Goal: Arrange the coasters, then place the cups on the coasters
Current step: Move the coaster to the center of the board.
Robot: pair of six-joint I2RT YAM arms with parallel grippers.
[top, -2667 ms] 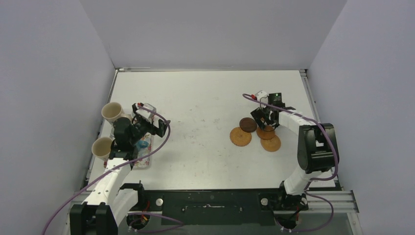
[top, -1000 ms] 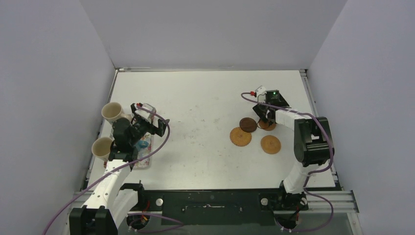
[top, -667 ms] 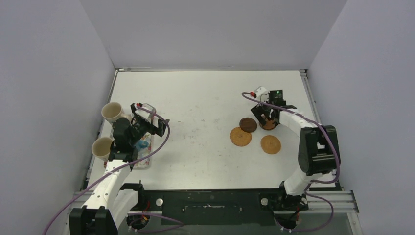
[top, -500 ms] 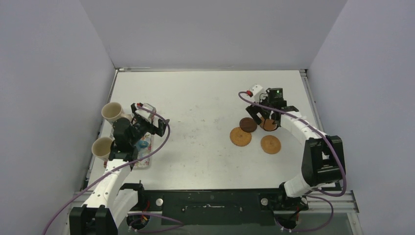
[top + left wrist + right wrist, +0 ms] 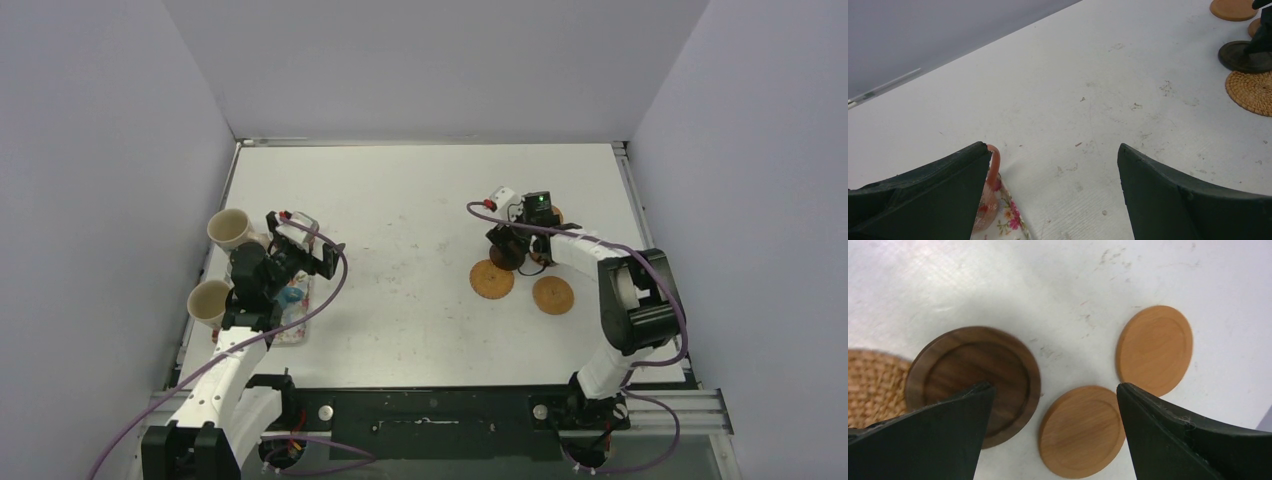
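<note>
Five coasters show on the table (image 5: 420, 200): one dark brown coaster (image 5: 973, 380), two woven coasters (image 5: 492, 279) (image 5: 553, 295) and two smooth tan coasters (image 5: 1082, 430) (image 5: 1154, 350). Of the cups, four can be counted: two cream cups (image 5: 229, 229) (image 5: 209, 302), a blue one and the handle of a salmon-pink cup (image 5: 993, 165). The left arm (image 5: 230, 350) hides whatever else is there. The right gripper (image 5: 1054, 387) has its jaws spread wide and holds nothing. One finger lies over the dark brown coaster's rim, though contact cannot be told. One woven coaster sits just beside the dark brown coaster, the other a little farther off. The tan pair lies near its opposite side, apart from each other. Well to the left of the dark brown coaster, the left gripper (image 5: 1054, 147) also gapes wide and empty above the floral tray (image 5: 1010, 222), where the salmon-pink cup stands. The cream cups stand farther still from the dark brown coaster.
</note>
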